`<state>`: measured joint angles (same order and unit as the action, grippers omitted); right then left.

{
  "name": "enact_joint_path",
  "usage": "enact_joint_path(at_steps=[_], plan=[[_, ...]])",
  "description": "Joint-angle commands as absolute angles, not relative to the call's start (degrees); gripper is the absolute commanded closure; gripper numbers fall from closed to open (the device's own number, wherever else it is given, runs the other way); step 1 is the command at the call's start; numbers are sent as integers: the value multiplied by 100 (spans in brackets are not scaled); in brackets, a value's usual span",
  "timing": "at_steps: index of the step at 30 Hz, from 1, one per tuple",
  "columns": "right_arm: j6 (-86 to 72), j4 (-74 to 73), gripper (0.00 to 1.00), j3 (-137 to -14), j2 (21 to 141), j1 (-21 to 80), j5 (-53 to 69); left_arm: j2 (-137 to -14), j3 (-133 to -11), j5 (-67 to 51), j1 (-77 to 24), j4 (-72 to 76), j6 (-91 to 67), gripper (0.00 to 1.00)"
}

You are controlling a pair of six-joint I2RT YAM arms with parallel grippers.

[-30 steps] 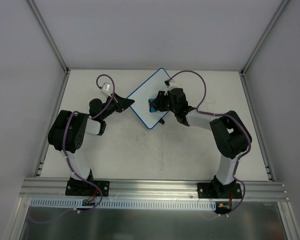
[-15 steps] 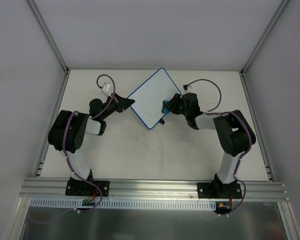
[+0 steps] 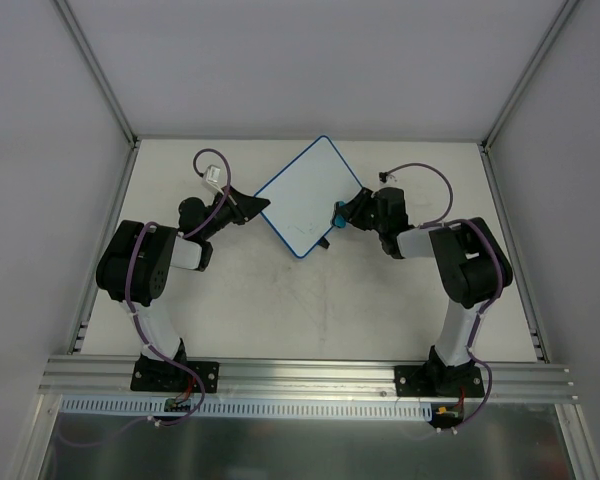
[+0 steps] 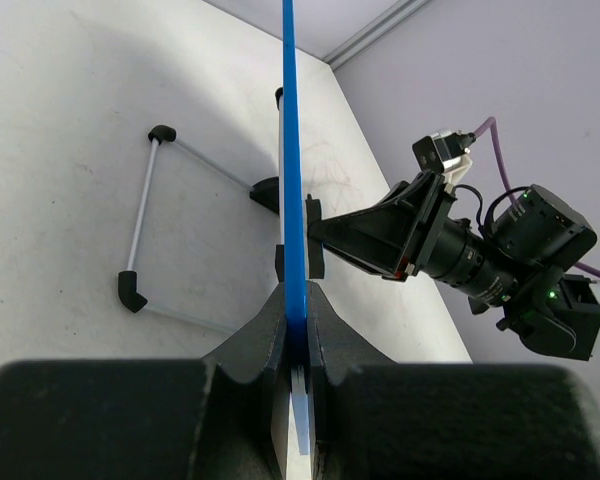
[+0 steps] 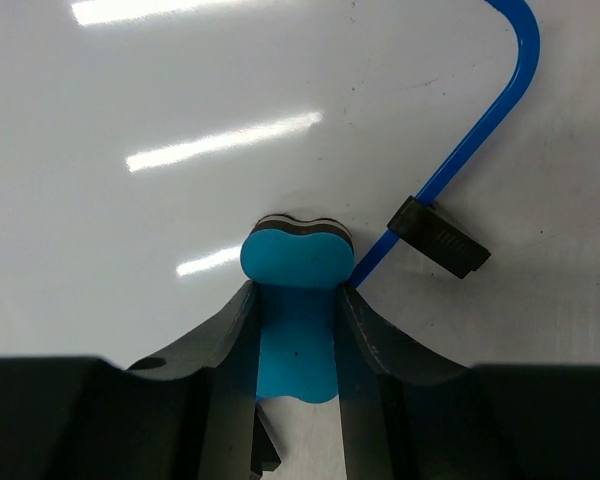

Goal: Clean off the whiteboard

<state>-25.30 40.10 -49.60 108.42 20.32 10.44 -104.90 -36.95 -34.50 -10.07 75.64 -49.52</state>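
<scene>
The whiteboard point(image 3: 302, 190) lies turned like a diamond at the back middle of the table, white with a thin blue rim. My left gripper point(image 3: 262, 207) is shut on its left corner. In the left wrist view the board shows edge-on as a blue rim point(image 4: 292, 180) running up from between the left gripper point(image 4: 296, 322) fingers. My right gripper point(image 3: 341, 215) is shut on the blue bone-shaped eraser point(image 5: 295, 290). The eraser's dark pad presses on the whiteboard point(image 5: 180, 100) right beside the blue rim point(image 5: 485, 125) and a black tab point(image 5: 438, 237). No pen lines show there.
A thin white wire stand with black end caps point(image 4: 145, 215) shows left of the board's edge in the left wrist view. Grey walls and metal rails point(image 3: 105, 90) close in the table on three sides. The arm bases point(image 3: 175, 372) stand at the near edge.
My right gripper has slid the eraser to the right, from the board's middle to its right edge by the black tab. The left gripper and the board have stayed still.
</scene>
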Motion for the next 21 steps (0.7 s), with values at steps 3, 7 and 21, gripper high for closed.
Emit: enact_joint_path(at_steps=[3,7,21], plan=[[-2251,3744,100,-5212,11039,2223,1011,-10608,-3735,-3762,-1090,8271,-4614,100],[-1934,3499,100,-5335,10899,2574,809,-10608,-3727,-3762,-1090,8279,-4614,100],[-1309,3050,100,-5528,10582,3998,132,-10617,-3744,-3762,-1090,8271,-4623,100]])
